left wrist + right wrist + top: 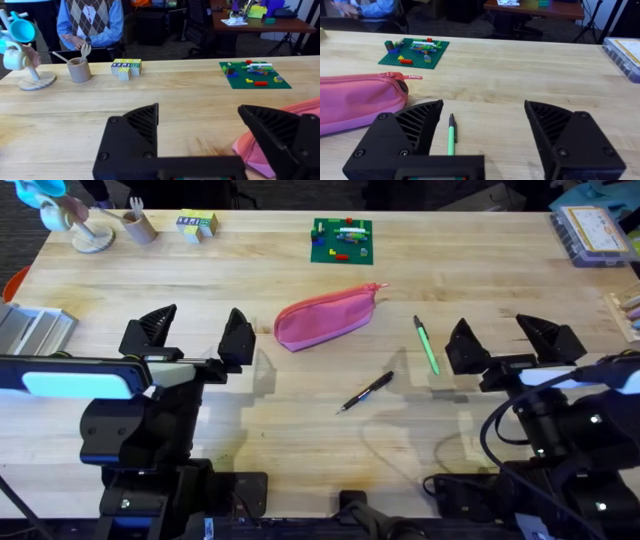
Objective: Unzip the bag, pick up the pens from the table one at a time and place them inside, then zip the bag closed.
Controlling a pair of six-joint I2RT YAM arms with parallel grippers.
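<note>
The pouch and both pens lie between both arms. The pouch [322,320] sits centre, the black pen [365,392] near it, the green pen [427,345] just beside the right fingers [462,345]. The green board [342,240] stands far behind.

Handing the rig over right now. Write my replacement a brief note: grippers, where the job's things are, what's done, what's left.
Left gripper: open, empty, just left of the soft pink fabric pouch.
Right gripper: open, empty, just right of the light green pen.
Pouch lies mid-table on the light wooden tabletop, zipper apparently closed, pull at the end toward the green pen.
Black clip pen lies in front of the pouch.
Done: nothing.
Left: unzip, load both pens singly, zip shut.
</note>
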